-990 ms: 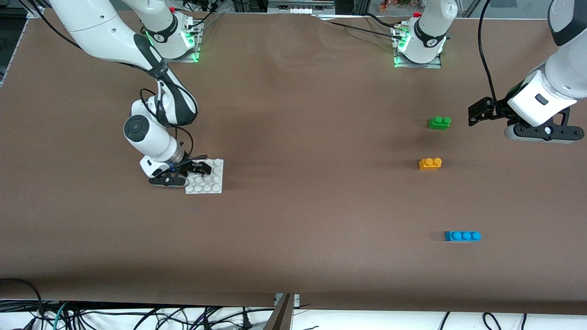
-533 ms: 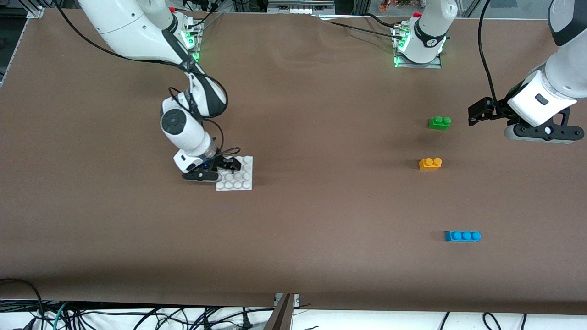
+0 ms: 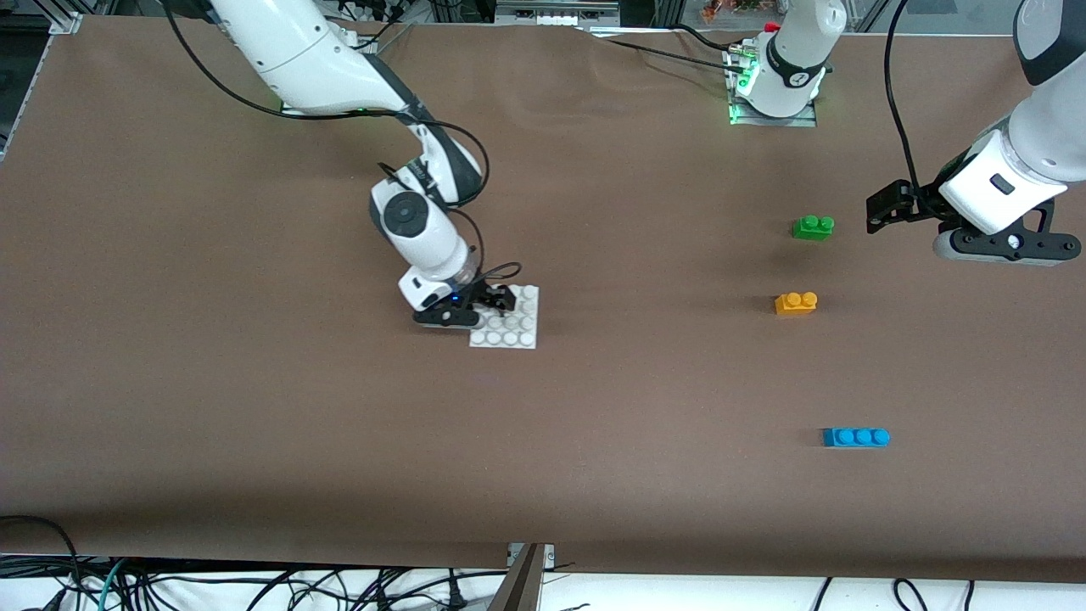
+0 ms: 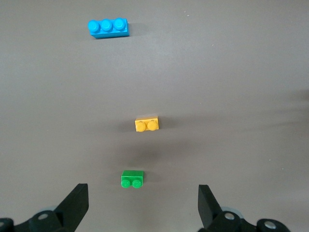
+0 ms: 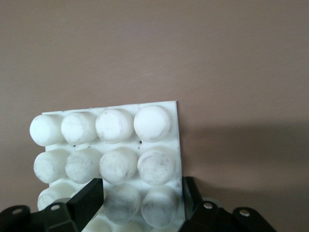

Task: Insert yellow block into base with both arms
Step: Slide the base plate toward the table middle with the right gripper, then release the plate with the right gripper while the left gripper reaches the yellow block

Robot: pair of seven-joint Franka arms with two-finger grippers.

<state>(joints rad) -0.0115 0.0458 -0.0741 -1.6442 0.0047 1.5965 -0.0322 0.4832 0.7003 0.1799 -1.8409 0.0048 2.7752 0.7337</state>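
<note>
Yellow block: we see the small orange-yellow plastic brick [image 3: 795, 303] lying flat on the brown desk [image 3: 636, 407], toward the left arm's end. Its two round studs face up. Its long side runs along the length of the desk, from one arm's end to the other.
Neighbours: we see the small green two-stud brick [image 3: 813, 227] farther from the front camera than the yellow block, and the longer blue three-stud brick [image 3: 855, 437] nearer. All three sit apart.
Base: we see the flat white square plate with round studs [image 3: 512, 327] near the middle of the desk, studs up.
Right claw: our right claw [image 3: 496, 304] is squeezed onto the white plate at its edge, low on the desk.
Left claw: our left claw [image 4: 142, 205] hangs spread wide with nothing in it, over the desk beside the green brick. This arm waits.
</note>
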